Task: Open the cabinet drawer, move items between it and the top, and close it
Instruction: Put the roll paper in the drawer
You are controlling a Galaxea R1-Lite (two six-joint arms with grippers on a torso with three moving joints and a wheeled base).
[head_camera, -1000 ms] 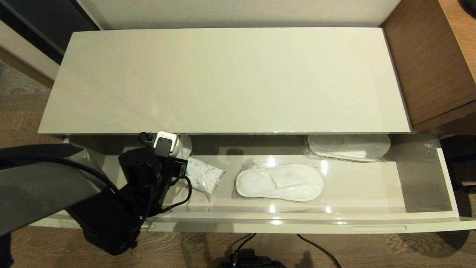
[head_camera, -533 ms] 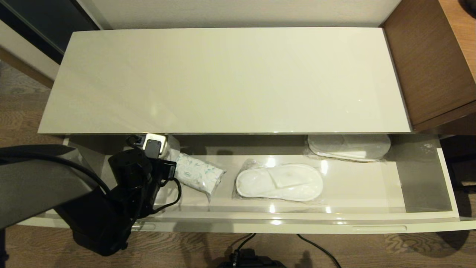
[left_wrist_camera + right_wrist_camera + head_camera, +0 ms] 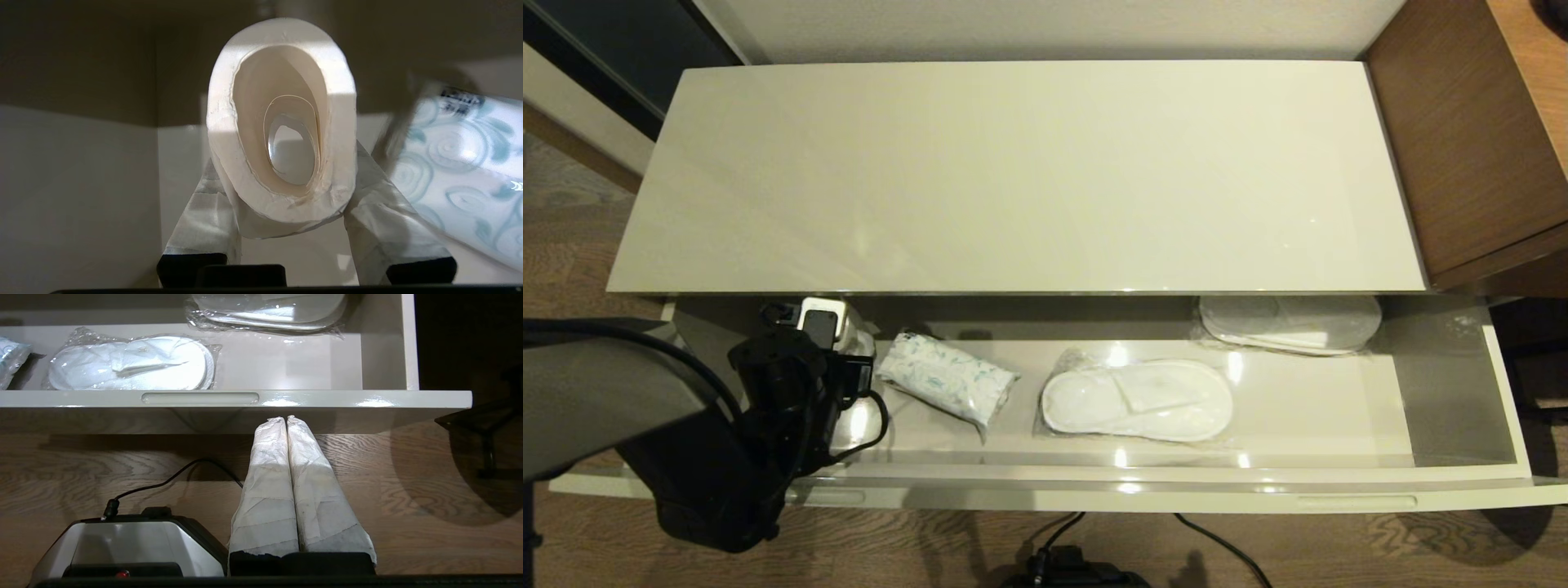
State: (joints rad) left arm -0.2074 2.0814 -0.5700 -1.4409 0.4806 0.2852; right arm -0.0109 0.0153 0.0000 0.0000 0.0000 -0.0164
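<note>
Leftward since a second ago, the toilet paper roll (image 3: 282,130) sits clamped in the left gripper (image 3: 286,196), its fingers (image 3: 204,212) squeezing it oval, inside the open cabinet drawer (image 3: 1323,408) at its nine-o'clock end. Printed packet (image 3: 947,384) lies at the roll's three o'clock. Right gripper (image 3: 287,420), jaws together, hangs below the drawer front.

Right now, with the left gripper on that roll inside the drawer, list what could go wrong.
1. The toilet paper roll is squashed oval between the left gripper fingers; it may deform further or slip.
2. It sits under the top edge; lifting straight up could hit it.
3. The printed packet lies close and could be nudged.
</note>
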